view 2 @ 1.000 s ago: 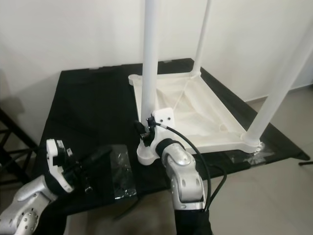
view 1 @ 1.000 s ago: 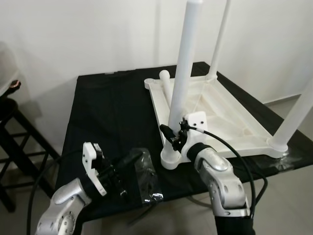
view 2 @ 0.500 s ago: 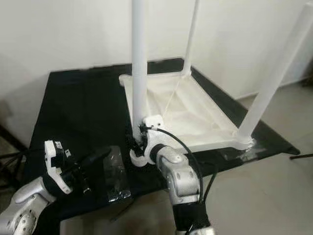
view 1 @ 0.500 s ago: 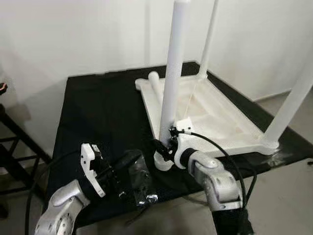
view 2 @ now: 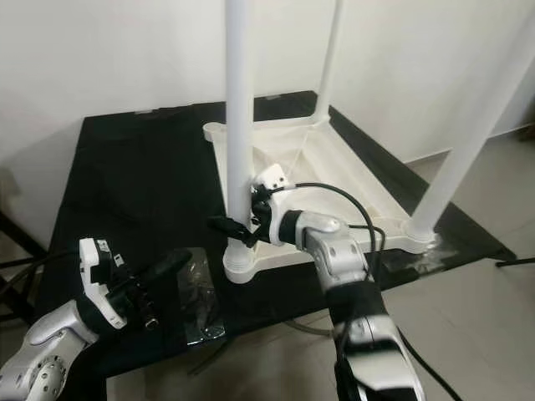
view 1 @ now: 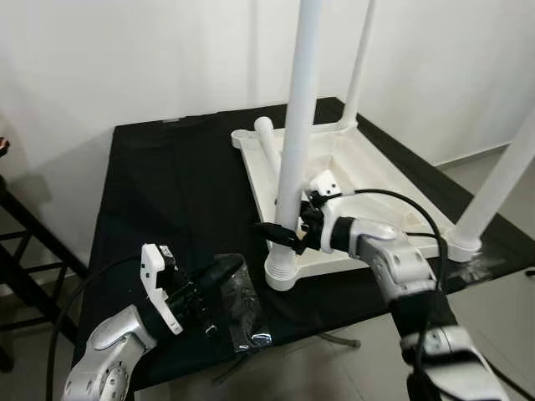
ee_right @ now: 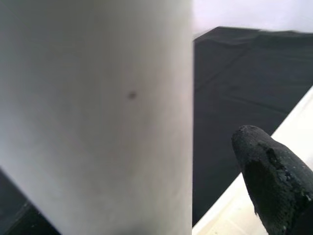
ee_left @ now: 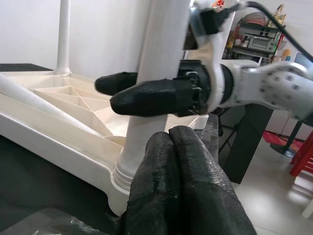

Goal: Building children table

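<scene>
A white children's table lies upside down on a black table, with three legs standing up. A loose fourth leg lies inside the frame. My right gripper is open low on the near leg. One finger passes in front of the leg and one behind, and the right wrist view shows a gap beside one fingertip. My left gripper is shut and empty, its fingers pressed together. It hovers over a clear plastic bag and points at the leg's base.
The black table's front edge runs just below the bag and the white frame's corner. A dark stool stands on the left. There is a white wall behind and bare floor at the right.
My right arm has stretched out, and its gripper has risen from the leg's base to slightly higher on the leg. The camera shifted. My left gripper stays over the bag.
</scene>
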